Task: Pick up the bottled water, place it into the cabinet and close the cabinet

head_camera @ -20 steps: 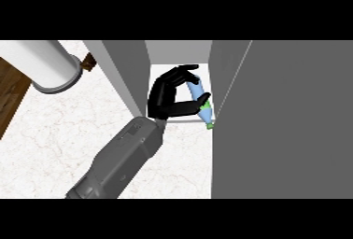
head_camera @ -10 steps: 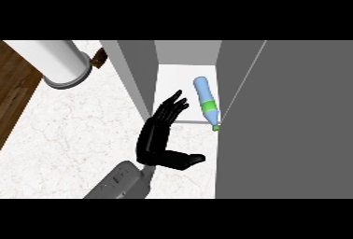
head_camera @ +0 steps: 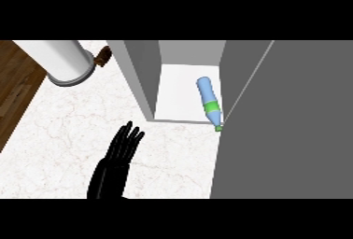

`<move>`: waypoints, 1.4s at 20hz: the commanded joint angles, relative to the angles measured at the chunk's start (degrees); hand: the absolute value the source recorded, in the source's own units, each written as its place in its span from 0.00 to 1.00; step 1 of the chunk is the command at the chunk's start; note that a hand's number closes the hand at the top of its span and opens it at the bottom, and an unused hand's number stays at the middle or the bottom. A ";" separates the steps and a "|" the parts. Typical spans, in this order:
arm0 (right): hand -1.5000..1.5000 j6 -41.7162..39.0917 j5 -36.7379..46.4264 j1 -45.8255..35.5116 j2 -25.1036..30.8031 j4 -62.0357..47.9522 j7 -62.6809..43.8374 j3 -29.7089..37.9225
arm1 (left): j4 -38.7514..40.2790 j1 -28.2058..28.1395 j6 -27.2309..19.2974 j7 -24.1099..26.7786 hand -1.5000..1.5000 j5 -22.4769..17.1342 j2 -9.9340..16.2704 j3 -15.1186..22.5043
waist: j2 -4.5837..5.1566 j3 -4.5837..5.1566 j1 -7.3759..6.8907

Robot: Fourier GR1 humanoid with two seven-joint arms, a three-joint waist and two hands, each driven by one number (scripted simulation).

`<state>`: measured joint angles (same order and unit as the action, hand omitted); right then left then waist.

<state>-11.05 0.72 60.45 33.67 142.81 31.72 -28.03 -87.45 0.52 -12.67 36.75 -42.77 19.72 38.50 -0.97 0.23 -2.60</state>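
1. Inside the cabinet (head_camera: pixel 144 74) lies the bottled water (head_camera: pixel 209 100), on its side, its cap at the front edge.
2. The hand (head_camera: pixel 118 161) has let go and pulled back in front of the cabinet, fingers straight and pressed together.
3. Only closing the cabinet door (head_camera: pixel 289 116) is left.

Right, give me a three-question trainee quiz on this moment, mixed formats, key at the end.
1. True or false: the bottled water stands upright inside the cabinet.
2. Multiple choice: the hand in view is A) curled round the bottle, B) open above the counter, apart from the bottle, C) pressed against the cabinet door.
3. Fill in: the bottle's green cap end points toward the cabinet's ____ edge.

Key: 1 false, it lies on its side; 2 B; 3 front.
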 commanded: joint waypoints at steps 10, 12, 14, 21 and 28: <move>1.00 -0.77 9.31 -11.10 8.01 12.46 -11.03 -6.70 | -10.55 -16.12 13.80 7.83 0.00 -4.35 19.40 -8.59 | 0.57 0.37 -1.72; 1.00 -0.50 10.09 -12.63 7.82 10.67 -12.79 -10.08 | -10.18 -18.50 16.93 9.68 0.00 -5.77 22.22 -11.10 | 0.54 0.36 -1.48; 1.00 -0.12 9.11 -15.10 7.56 10.63 -16.60 -12.55 | -10.24 -19.94 18.10 10.55 0.00 -5.45 23.46 -11.54 | 0.88 0.34 -1.82; 1.00 -1.04 5.15 -28.47 5.59 6.55 -24.98 -15.65 | -10.58 -22.24 24.55 12.38 0.00 -7.08 27.80 -14.43 | 1.73 0.39 -4.11; 1.00 -3.04 2.27 -41.35 4.69 2.89 -32.09 -16.24 | -10.38 -23.00 27.70 12.67 0.00 -7.27 30.56 -15.74 | 2.12 0.73 -6.78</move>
<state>-9.71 1.41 24.35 36.89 142.94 8.58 -38.29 -97.56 -21.97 13.46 49.10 -49.84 48.76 23.66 0.87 0.90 -8.32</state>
